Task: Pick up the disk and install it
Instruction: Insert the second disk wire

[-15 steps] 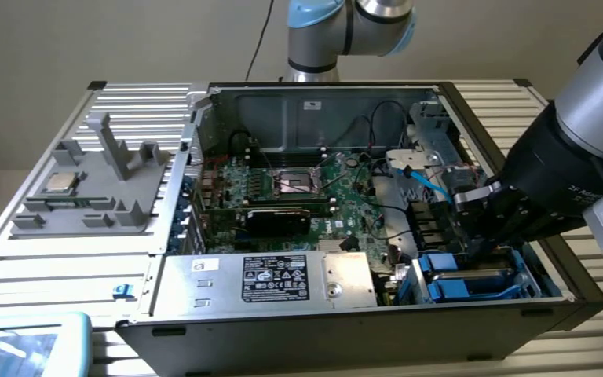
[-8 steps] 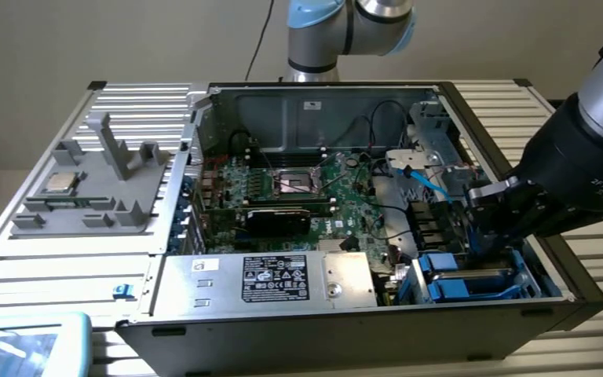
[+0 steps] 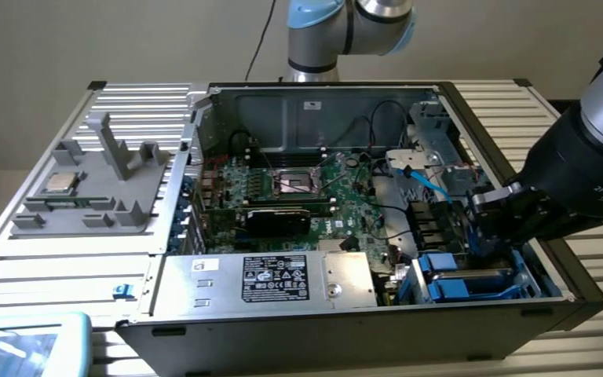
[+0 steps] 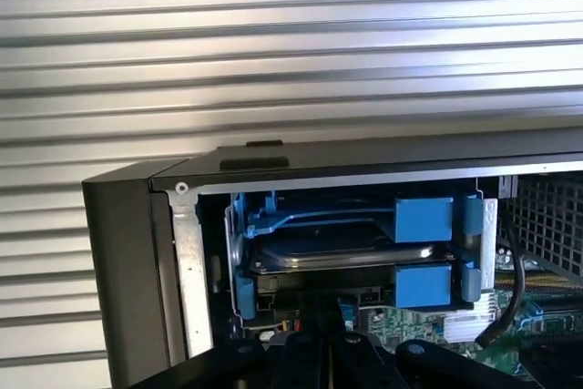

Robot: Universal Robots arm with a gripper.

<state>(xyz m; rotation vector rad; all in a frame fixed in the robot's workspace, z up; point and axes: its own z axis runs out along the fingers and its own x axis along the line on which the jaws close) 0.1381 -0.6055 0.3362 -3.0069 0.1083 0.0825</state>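
Here you have the open black steel computer case [image 3: 280,334] lying on its side on a ribbed, pale metal bench [image 3: 60,267], its interior a dense field of green circuit board [image 3: 312,196], black cables and a boxy silver power supply [image 3: 270,279] with a dark printed label against the case's near wall. On the bench at the exterior view's left sits a grey moulded plastic fixture [image 3: 97,192] with upright posts, and a small square silver chip [image 3: 63,182] rests flat on it. Look to the case's near corner at the exterior view's right: the flat silver-grey disk [image 4: 342,257] in its bright blue plastic carrier lies seated in the drive bay, the blue rails and square blue tabs framing its smooth metal edge, with the bay's perforated steel wall beside it. The arm's matte black claw [image 3: 495,236] hangs just above that bay, over the blue carrier. Its jaws are drawn fully together and grip nothing you can see; in the wrist view the dark fingertips [image 4: 314,353] sit pressed side by side just in front of the disk's edge, whether touching it you cannot tell.
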